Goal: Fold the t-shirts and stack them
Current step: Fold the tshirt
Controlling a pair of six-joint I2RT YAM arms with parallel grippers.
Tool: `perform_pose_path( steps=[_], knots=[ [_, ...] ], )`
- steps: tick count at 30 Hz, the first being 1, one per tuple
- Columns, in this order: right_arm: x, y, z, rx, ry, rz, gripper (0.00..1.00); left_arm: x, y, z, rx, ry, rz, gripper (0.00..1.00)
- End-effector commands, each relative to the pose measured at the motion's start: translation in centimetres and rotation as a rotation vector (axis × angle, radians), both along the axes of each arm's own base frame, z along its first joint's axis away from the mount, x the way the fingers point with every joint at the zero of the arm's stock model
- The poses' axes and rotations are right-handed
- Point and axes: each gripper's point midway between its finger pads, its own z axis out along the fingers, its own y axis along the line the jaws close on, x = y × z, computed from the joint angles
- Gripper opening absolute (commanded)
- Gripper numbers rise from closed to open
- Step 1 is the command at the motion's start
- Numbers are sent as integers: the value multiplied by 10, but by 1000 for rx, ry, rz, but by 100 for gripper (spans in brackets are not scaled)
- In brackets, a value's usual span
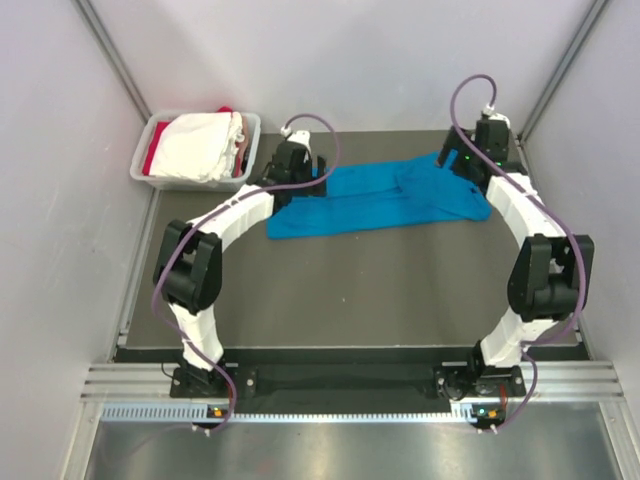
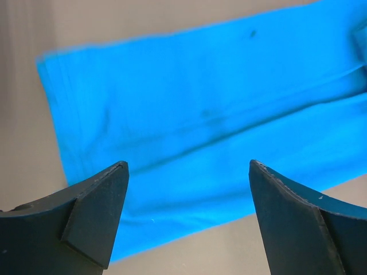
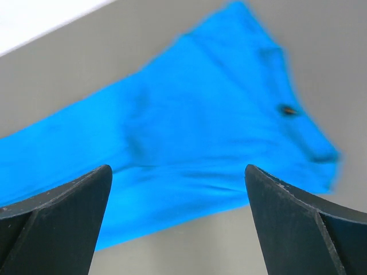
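Observation:
A bright blue t-shirt [image 1: 380,200] lies folded into a long band across the far half of the table. My left gripper [image 1: 306,180] hovers over its left end, jaws open and empty; in the left wrist view the cloth [image 2: 200,114] fills the space beyond the gripper [image 2: 189,166]. My right gripper [image 1: 462,160] hangs above the shirt's right end, also open with nothing in it [image 3: 178,169]. The right wrist view shows the blue cloth [image 3: 200,126] with a small dark mark [image 3: 288,110]. A white t-shirt [image 1: 200,145] and a red one [image 1: 152,160] lie in the tub.
The pale grey plastic tub [image 1: 250,125] stands at the far left corner, close to my left wrist. White walls close in on both sides and the back. The dark table surface [image 1: 360,290] stretches between the shirt and the arm bases.

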Motion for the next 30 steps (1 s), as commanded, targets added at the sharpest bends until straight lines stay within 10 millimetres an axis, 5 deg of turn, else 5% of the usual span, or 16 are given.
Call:
perform_pose_path(
  steps=[1, 3, 7, 14, 19, 23, 30],
  knots=[
    [5, 38, -5, 54, -24, -6, 100, 29, 2, 20, 142, -70, -123, 91],
    [11, 38, -21, 63, -5, -58, 100, 46, 3, 25, 138, -87, -147, 91],
    [23, 41, -47, 123, 45, -132, 100, 67, -4, -14, 26, -1, -238, 91],
    [36, 36, -79, 137, 103, -218, 100, 64, -17, -62, -21, 119, -323, 90],
    [35, 44, -112, 144, 186, -222, 100, 50, -9, -110, 19, 247, -305, 90],
    [36, 44, -126, 142, 225, -234, 100, 38, -5, -130, 114, 327, -283, 89],
    [37, 42, -144, 93, 310, -252, 100, -27, -8, -149, 130, 483, -288, 88]
  ],
)
